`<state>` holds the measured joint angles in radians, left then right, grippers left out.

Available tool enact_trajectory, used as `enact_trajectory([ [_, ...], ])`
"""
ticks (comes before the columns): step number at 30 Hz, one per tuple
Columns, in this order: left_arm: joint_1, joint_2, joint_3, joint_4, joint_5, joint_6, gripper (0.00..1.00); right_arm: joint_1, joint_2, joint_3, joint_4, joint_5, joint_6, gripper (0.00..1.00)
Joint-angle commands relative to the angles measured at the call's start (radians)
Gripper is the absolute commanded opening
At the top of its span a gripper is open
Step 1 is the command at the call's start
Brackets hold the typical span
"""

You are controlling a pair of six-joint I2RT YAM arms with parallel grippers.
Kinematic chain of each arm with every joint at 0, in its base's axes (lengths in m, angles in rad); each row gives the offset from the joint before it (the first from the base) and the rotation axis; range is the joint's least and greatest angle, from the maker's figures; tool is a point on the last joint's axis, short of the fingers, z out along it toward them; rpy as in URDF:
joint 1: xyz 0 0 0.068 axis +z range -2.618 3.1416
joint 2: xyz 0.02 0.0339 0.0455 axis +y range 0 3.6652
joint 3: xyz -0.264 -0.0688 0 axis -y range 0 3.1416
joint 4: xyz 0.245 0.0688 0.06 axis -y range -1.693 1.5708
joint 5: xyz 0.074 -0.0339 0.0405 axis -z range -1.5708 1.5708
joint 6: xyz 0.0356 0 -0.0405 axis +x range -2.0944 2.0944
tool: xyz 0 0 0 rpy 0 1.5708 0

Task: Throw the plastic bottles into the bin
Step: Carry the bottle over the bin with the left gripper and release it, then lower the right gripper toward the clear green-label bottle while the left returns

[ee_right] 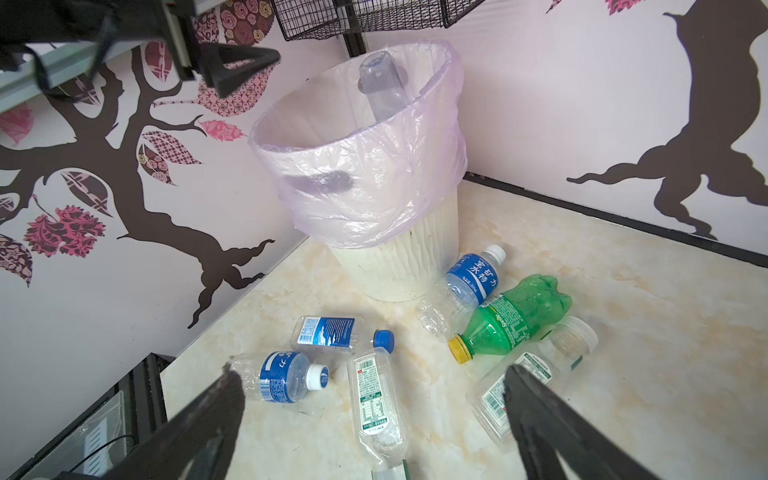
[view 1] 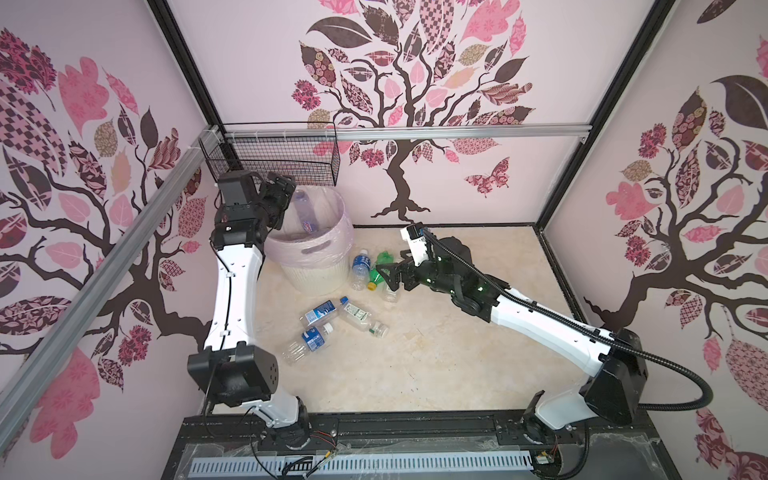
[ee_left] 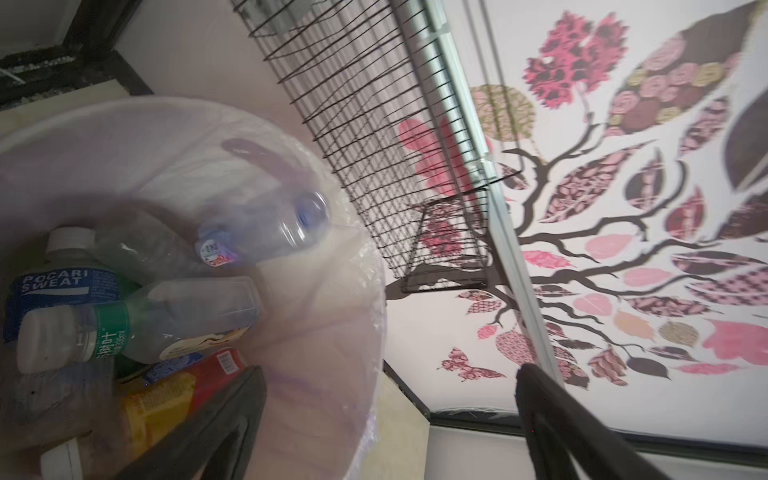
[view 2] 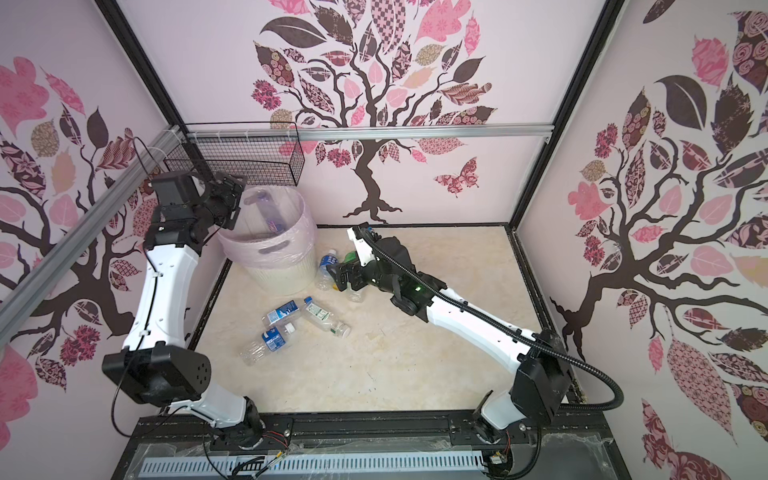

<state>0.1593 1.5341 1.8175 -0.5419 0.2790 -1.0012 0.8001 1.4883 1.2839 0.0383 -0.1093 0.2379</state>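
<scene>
Bottles (ee_left: 137, 316) lie heaped in the bin (view 1: 320, 276) at ten o'clock on the table (view 1: 436, 357), and one clear bottle (view 1: 305, 212) tilts neck-down in its mouth, free of the left tool (ee_left: 388, 370), which stands spread apart at the rim's nine o'clock. That arm had best lift straight up, clear of the liner (ee_right: 365, 199). Right tool (ee_right: 372, 372), likewise spread and empty, hovers by the green bottle (ee_right: 515, 316) at the bin's three o'clock; it should straddle one body only before closing.
</scene>
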Motion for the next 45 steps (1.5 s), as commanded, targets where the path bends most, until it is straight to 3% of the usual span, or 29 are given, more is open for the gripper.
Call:
enact_trajectory([
  [1, -0.002, -0.079, -0.029, 0.034, 0.024, 0.043, 0.97, 0.005, -0.052, -0.004, 0.023, -0.012, 0.021, 1.00],
  [6, -0.029, -0.126, -0.084, 0.045, 0.038, 0.053, 0.97, 0.004, -0.053, -0.004, 0.007, -0.003, 0.034, 1.00],
  [13, -0.148, -0.165, -0.150, 0.029, 0.015, 0.110, 0.97, 0.004, -0.059, -0.012, -0.026, 0.043, 0.046, 1.00],
  [22, -0.252, -0.222, -0.275, 0.036, 0.005, 0.138, 0.97, 0.001, -0.043, -0.018, -0.138, 0.222, 0.082, 0.99],
  [28, -0.392, -0.252, -0.344, 0.002, -0.046, 0.198, 0.97, -0.024, -0.006, -0.033, -0.188, 0.310, 0.142, 1.00],
  [34, -0.500, -0.270, -0.446, 0.021, -0.065, 0.217, 0.97, -0.085, 0.090, -0.078, -0.156, 0.252, 0.216, 0.99],
  [45, -0.523, -0.395, -0.726, 0.091, -0.018, 0.237, 0.97, -0.082, 0.348, -0.044, -0.099, 0.188, 0.295, 0.98],
])
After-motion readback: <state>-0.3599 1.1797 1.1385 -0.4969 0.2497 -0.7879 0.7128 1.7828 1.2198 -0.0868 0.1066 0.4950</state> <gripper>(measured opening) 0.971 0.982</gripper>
